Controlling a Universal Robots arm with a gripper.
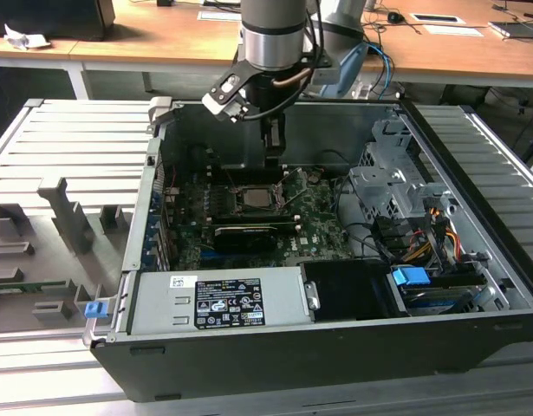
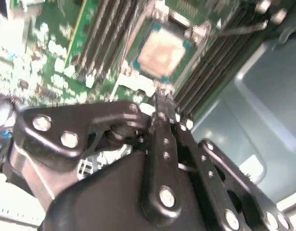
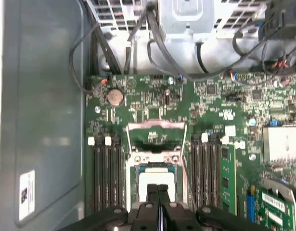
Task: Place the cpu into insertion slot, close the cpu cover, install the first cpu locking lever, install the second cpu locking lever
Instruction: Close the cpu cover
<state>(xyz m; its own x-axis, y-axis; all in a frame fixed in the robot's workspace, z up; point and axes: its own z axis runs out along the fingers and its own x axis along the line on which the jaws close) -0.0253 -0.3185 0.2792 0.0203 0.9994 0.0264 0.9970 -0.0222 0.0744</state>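
Cpu (image 1: 253,198): lies flat in the insertion slot (image 3: 155,159).
Cpu cover (image 3: 156,127): swung up, open, clear of the chip.
Tool (image 1: 272,152): fingers pressed together, holding nothing, at 12 o'clock from the cpu in the exterior view.

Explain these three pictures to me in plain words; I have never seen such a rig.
A grey robot arm reaches into an open computer case lying on a ribbed metal table. The exterior view looks on from outside; both wrist views come from cameras riding on the arm, facing the green circuit board. The black pincer is shut and holds nothing. Near its tips the cpu sits in the insertion slot, and the cpu cover stands open beside it.
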